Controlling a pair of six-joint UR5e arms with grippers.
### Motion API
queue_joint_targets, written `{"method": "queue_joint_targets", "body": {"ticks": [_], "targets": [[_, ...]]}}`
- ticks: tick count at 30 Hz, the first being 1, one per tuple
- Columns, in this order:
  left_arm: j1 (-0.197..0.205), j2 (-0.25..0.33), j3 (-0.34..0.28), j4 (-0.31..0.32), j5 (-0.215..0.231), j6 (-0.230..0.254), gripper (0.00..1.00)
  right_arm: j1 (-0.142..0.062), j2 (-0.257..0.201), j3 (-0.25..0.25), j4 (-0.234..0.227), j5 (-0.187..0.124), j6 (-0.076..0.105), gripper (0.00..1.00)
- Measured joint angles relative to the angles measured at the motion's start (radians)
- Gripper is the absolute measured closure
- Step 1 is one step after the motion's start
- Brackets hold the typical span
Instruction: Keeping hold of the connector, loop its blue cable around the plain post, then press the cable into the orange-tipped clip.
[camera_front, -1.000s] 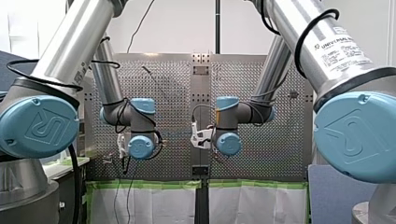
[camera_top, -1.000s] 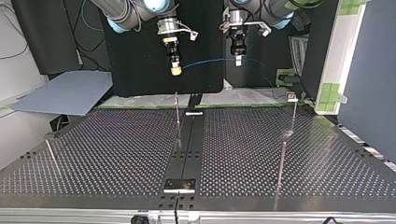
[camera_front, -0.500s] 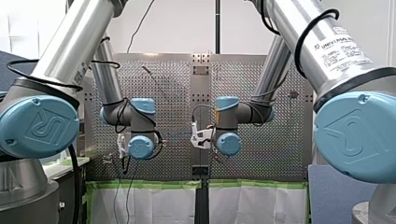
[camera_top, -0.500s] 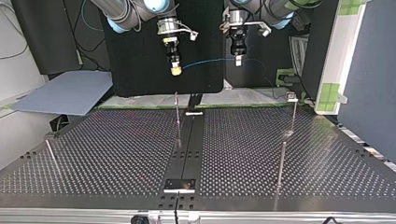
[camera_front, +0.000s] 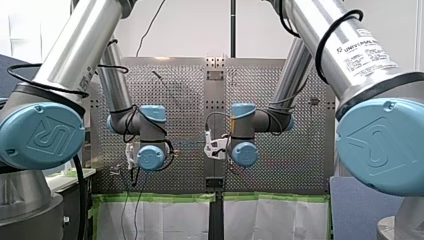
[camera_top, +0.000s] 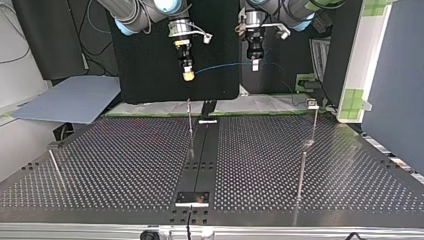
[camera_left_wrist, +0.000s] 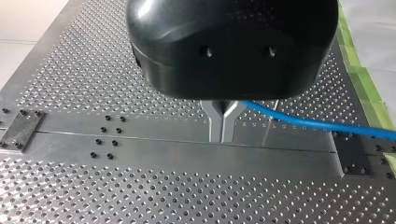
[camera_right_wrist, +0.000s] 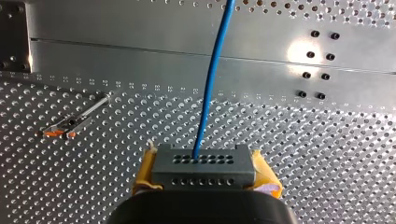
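First, in the front view, my left arm (camera_front: 150, 156) and my right arm (camera_front: 244, 153) both reach out over the perforated table (camera_front: 295, 170), their wrists on either side of its central strip (camera_front: 215, 90); the fingers are hidden there. In the top view both grippers hang well above the table's far edge, my right gripper (camera_top: 187, 75) at the view's left and my left gripper (camera_top: 255, 64) to its right. The blue cable (camera_top: 225, 65) runs nearly level between them, then droops away further right. A thin upright post (camera_top: 190, 125) stands on the table below the right gripper, just beside the central strip. In the left wrist view the metal fingers (camera_left_wrist: 215, 123) meet tip to tip, and the blue cable leaves the gap near their roots. In the right wrist view the yellow pads (camera_right_wrist: 264, 172) clamp both ends of the grey connector (camera_right_wrist: 203, 163), with the cable leaving its top face. The orange-tipped clip (camera_right_wrist: 70, 123) stands on the table off to one side, well apart.
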Motion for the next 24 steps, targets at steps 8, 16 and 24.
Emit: {"method": "queue_joint_targets", "body": {"ticks": [8,16,24], "targets": [[0.000,0.000,0.000,0.000,0.000,0.000,1.00,0.000,0.000,0.000,0.000,0.000,0.000,1.00],[0.000,0.000,0.000,0.000,0.000,0.000,1.00,0.000,0.000,0.000,0.000,0.000,0.000,1.00],[0.008,0.024,-0.025,-0.019,0.025,0.006,1.00,-0.012,0.025,-0.026,0.025,0.022,-0.014,1.00]]}}
